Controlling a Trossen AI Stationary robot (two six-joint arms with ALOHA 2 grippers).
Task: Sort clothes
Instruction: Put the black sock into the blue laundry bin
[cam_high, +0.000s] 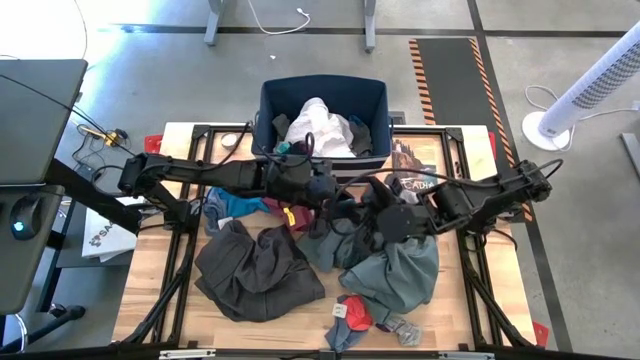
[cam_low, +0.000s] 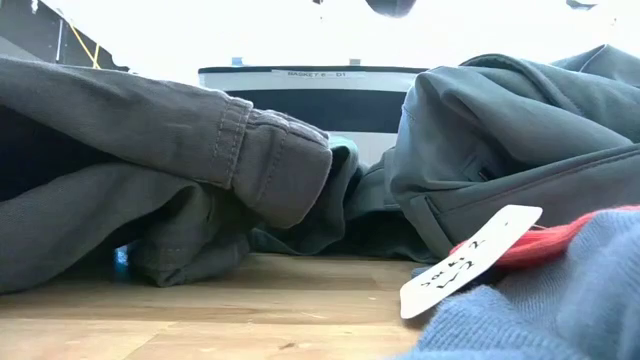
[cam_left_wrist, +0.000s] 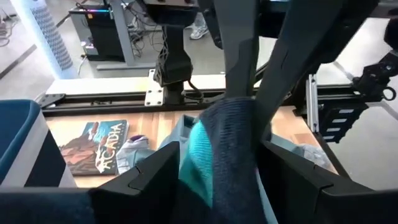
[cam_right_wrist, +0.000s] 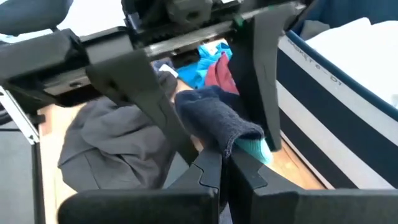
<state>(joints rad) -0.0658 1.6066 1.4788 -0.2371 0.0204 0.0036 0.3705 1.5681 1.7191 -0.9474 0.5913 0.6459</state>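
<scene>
High view. You have both arms meeting mid-surface. The left pincer (cam_high: 335, 195) and the right pincer (cam_high: 372, 215) sit almost tip to tip, with the right one at about 4 o'clock from the left. The navy bin (cam_high: 325, 92) lies at 12 o'clock from them, holding a white garment (cam_high: 318, 128). The dark grey-brown trousers (cam_high: 255, 270) lie at 7 o'clock, the grey-green shirt (cam_high: 395, 275) at 5 o'clock, and the blue and maroon pieces (cam_high: 245, 207) at 9 o'clock.

Low view. You see the trousers' cuff (cam_low: 265, 160) and the shirt (cam_low: 500, 150) on the wood surface (cam_low: 230, 320), with the bin wall between them at the back, and a blue knit piece with a white tag at bottom right. No pincer shows.

Left wrist view. Your left fingers (cam_left_wrist: 140, 180) stand part open, either side of a dark sock (cam_left_wrist: 230, 149) with a teal toe. The sock hangs free between them, apparently untouched.

Right wrist view. Your right pincer (cam_right_wrist: 227, 163) is closed on that sock's teal end (cam_right_wrist: 217, 121); its long axis runs away from the tips, between the left fingers. The bin wall (cam_right_wrist: 336, 87) stands close beside it.

Judgement: the right arm now carries the sock. The bin rim at 12 o'clock is the edge to clear; open room lies above the garments.
</scene>
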